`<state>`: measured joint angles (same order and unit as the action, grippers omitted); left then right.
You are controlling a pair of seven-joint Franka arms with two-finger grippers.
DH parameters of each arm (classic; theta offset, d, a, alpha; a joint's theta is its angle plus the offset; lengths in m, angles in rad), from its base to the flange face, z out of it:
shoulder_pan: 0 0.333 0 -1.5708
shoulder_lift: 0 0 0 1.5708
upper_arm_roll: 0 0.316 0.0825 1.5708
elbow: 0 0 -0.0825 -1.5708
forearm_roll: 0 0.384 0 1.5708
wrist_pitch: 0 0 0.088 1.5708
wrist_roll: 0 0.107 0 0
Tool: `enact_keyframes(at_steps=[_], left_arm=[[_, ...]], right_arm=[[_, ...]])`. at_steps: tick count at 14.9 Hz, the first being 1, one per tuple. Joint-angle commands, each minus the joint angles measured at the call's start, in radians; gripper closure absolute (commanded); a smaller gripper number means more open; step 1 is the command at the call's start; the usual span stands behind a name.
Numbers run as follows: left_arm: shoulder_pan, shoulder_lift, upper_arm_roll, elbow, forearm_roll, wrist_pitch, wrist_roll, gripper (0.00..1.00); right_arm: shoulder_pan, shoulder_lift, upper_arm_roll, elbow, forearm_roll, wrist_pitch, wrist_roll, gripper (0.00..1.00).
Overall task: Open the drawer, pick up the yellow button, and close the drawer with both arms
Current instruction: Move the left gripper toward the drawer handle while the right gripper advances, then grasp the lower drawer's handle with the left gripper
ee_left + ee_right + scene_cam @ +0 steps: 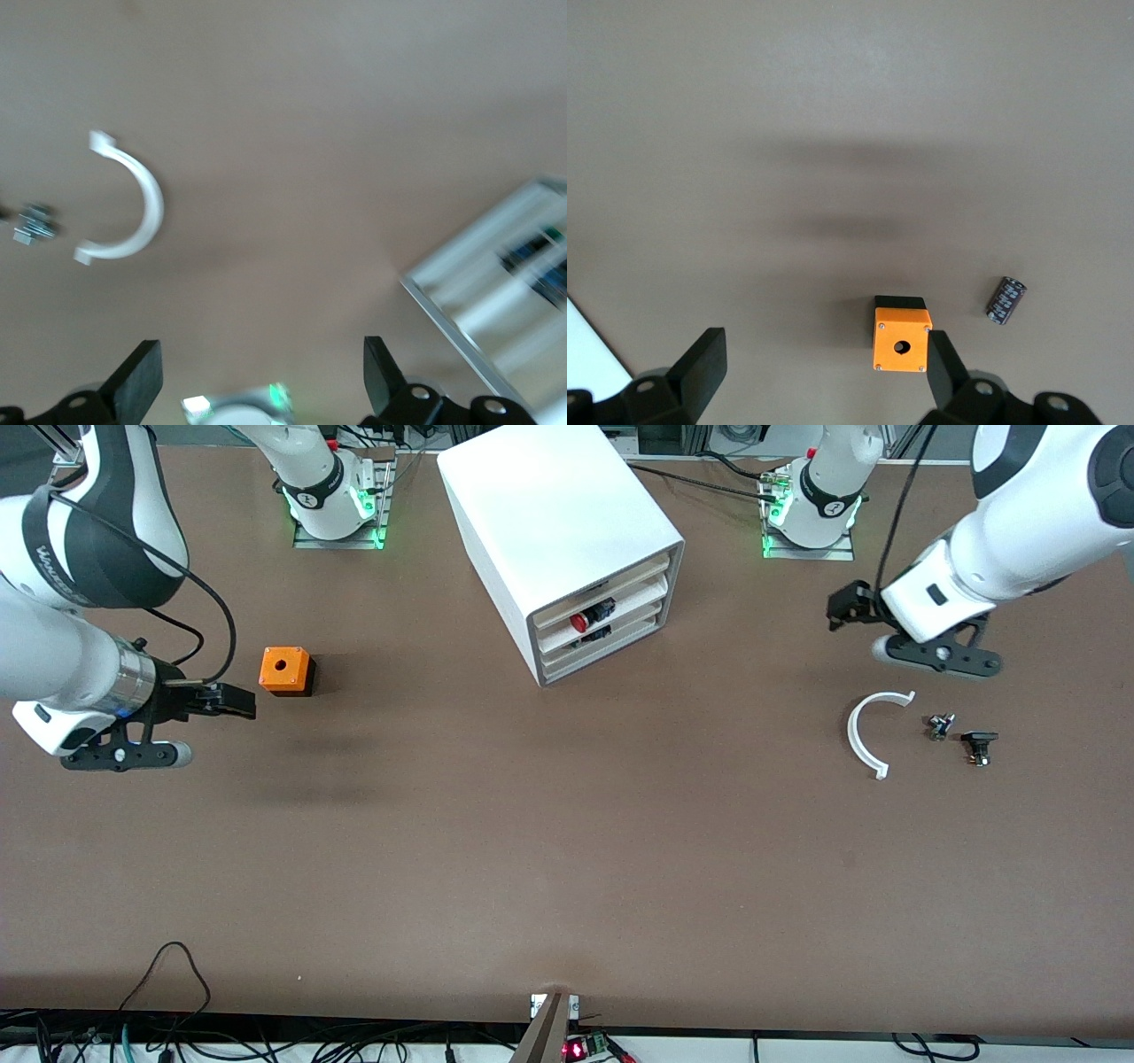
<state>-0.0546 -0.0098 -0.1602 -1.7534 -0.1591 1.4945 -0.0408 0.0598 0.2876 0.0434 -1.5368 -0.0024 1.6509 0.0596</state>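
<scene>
The white drawer cabinet [549,514] stands at the middle of the table, close to the arms' bases. Its three drawers [620,615] sit pushed in. A red-capped black button [580,621] shows in the middle drawer. The orange-capped button is hidden. My left gripper [849,607] is open and empty above the table toward the left arm's end, beside the cabinet [496,292]; the left wrist view shows its gap [261,381]. My right gripper [235,700] is open and empty over the table next to the orange square box [285,670]; the right wrist view shows its gap [824,372].
A white curved piece [864,735], a small metal part [939,726] and a small black part [979,742] lie toward the left arm's end. The orange box [901,343] has a black cylinder [1005,301] lying near it. Cables run along the table edge nearest the front camera.
</scene>
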Motion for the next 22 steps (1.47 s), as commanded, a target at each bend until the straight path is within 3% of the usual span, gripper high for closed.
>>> enact_keyframes(at_steps=[1, 8, 11, 15, 19, 22], left_arm=[[0.006, 0.007, -0.008, 0.005, -0.141, -0.077, 0.002, 0.00], [0.003, 0.126, -0.013, 0.003, -0.503, -0.068, 0.010, 0.00], [-0.005, 0.195, -0.050, 0.003, -0.603, -0.051, 0.015, 0.00], [-0.005, 0.249, -0.151, -0.017, -0.628, 0.094, 0.139, 0.00], [0.007, 0.320, -0.159, -0.030, -0.652, 0.118, 0.376, 0.00], [0.013, 0.326, -0.160, -0.122, -0.715, 0.205, 0.563, 0.01]], right_arm=[[0.018, 0.034, 0.000, 0.014, 0.013, 0.007, -0.001, 0.00], [0.058, 0.079, 0.000, 0.023, 0.010, 0.033, 0.100, 0.00], [0.060, 0.081, 0.000, 0.024, 0.018, 0.052, 0.111, 0.00], [0.081, 0.081, 0.001, 0.026, 0.016, 0.050, 0.210, 0.00], [0.135, 0.087, 0.001, 0.036, 0.012, 0.052, 0.334, 0.00], [0.176, 0.096, 0.001, 0.069, 0.010, 0.052, 0.428, 0.00]])
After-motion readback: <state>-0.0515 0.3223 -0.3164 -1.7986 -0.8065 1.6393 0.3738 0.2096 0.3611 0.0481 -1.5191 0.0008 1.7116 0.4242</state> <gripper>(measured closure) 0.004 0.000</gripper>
